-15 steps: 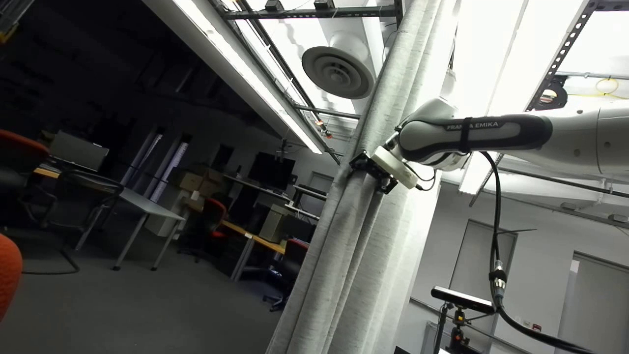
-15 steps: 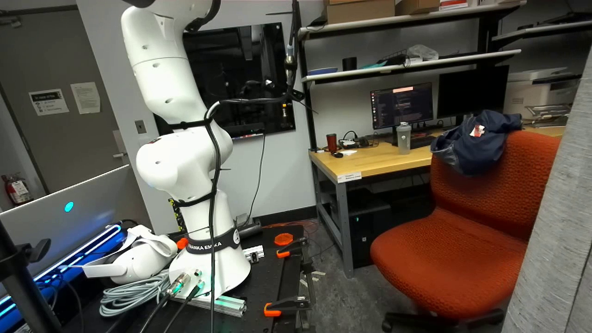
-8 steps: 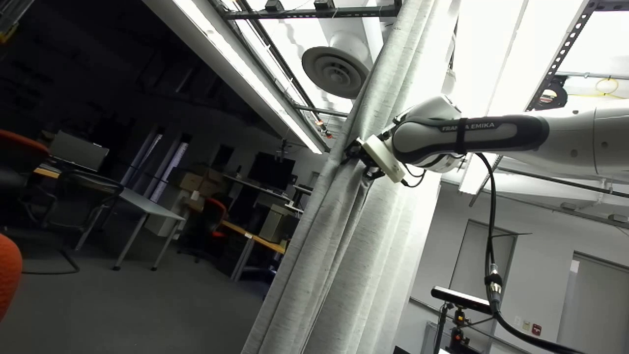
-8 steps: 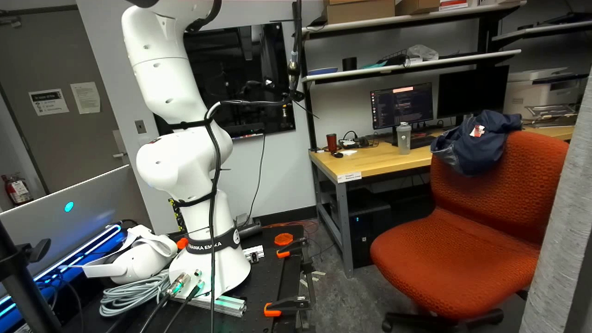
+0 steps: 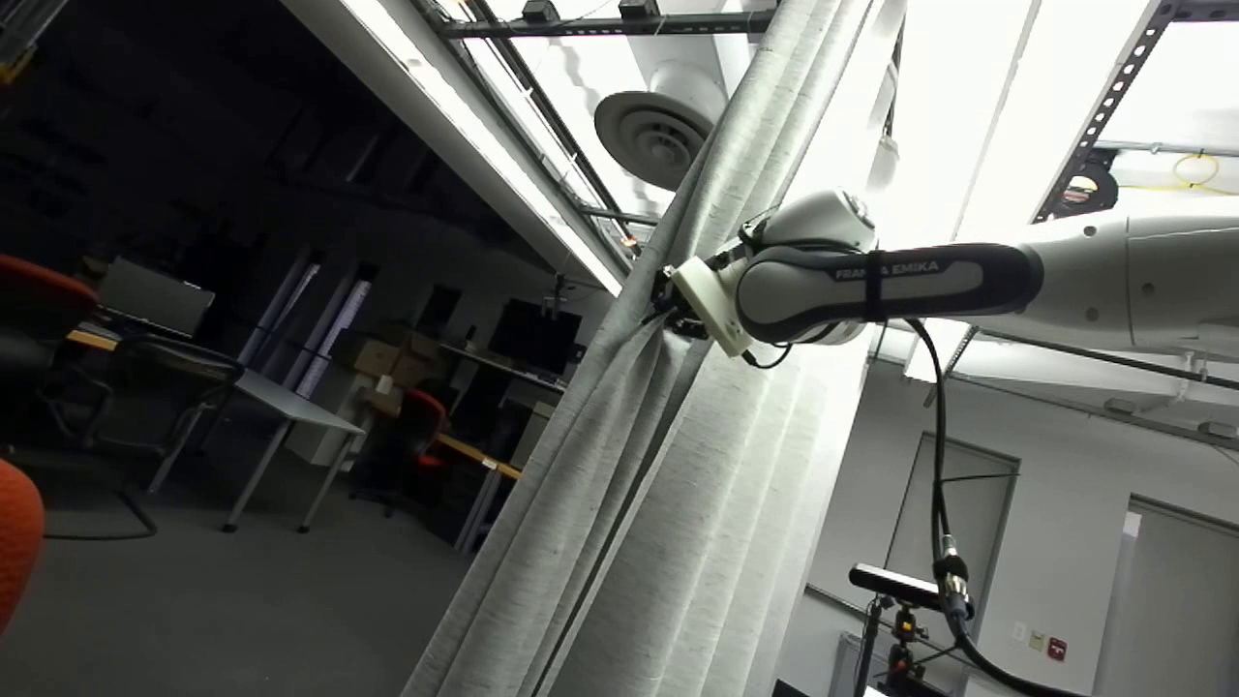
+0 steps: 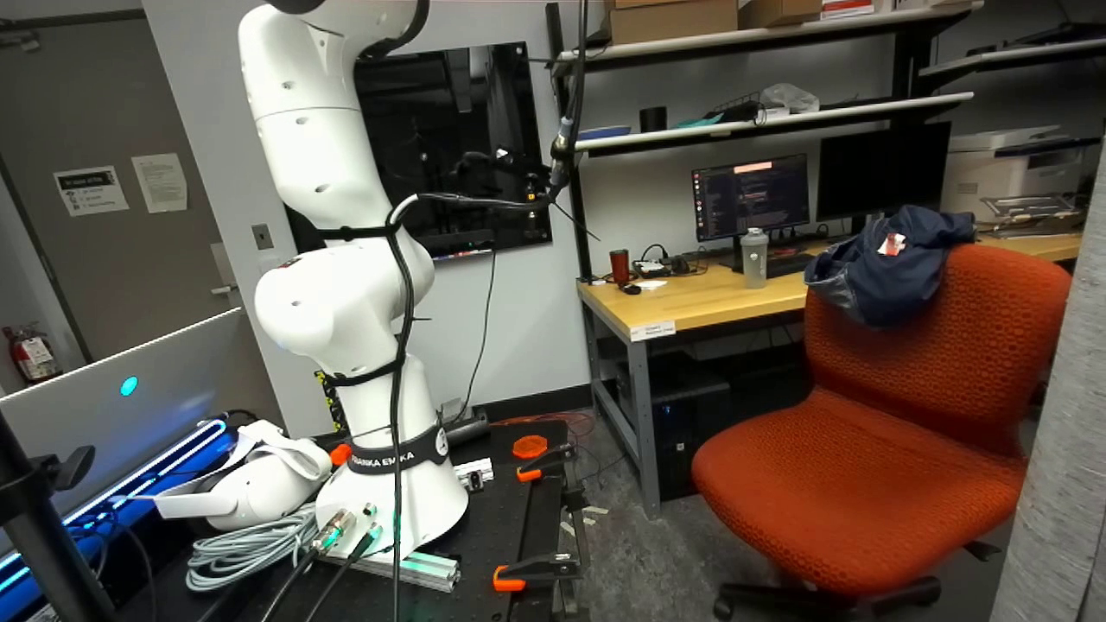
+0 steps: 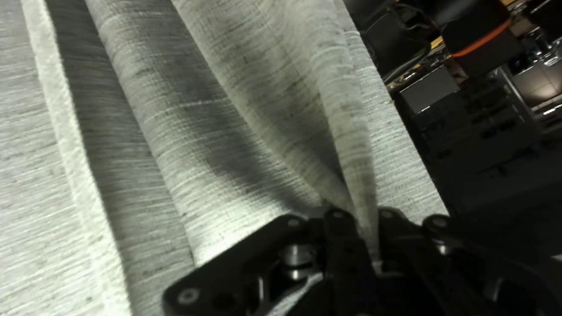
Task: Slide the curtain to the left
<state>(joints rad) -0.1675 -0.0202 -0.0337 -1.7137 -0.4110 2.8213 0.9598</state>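
Observation:
The curtain (image 5: 736, 465), pale grey with long vertical folds, runs from top to bottom in an exterior view. My gripper (image 5: 668, 308) is at its leading edge there, with folds fanning out below the jaws. In the wrist view the curtain (image 7: 145, 131) fills the left and middle, and a bunched fold runs between the fingers of the gripper (image 7: 365, 221), which is shut on it. The fingertips are partly lost in dark shadow. Only a strip of curtain (image 6: 1058, 466) shows in an exterior view, at the right border; the gripper is outside that picture.
A cable (image 5: 939, 455) hangs from the arm, near a camera on a stand (image 5: 910, 590). Beyond the curtain lies a dark room with a table (image 5: 290, 402) and chairs. An orange chair (image 6: 864, 484) stands beside the curtain strip, close to a desk (image 6: 691, 302).
The jaws have closed on a curtain fold. Arm and curtain have shifted left in an exterior view, covering more of the shelves; elsewhere the curtain strip has moved right, uncovering more of the orange chair.

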